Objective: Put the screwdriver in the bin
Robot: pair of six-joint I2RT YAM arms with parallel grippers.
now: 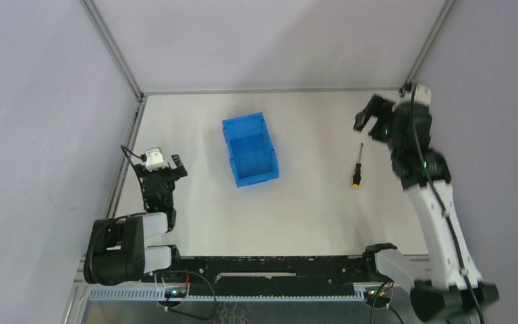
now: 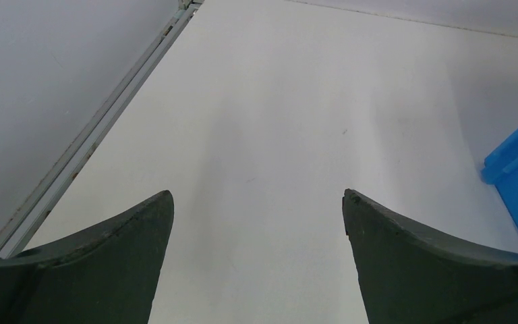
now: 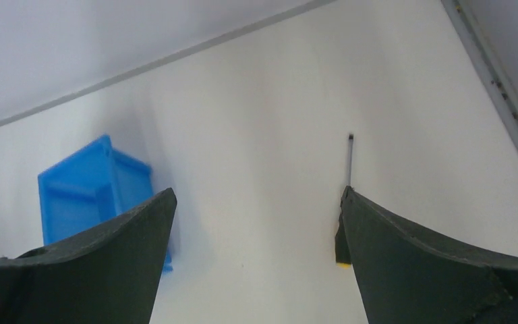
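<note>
Right gripper (image 3: 257,194) wide open, empty. Screwdriver (image 3: 349,160) below, beside one fingertip: centre your jaws across handle before closing.

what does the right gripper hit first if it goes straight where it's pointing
Probably bare table, between the bin and the screwdriver; the screwdriver lies close to that line, and depth is unclear.
</note>
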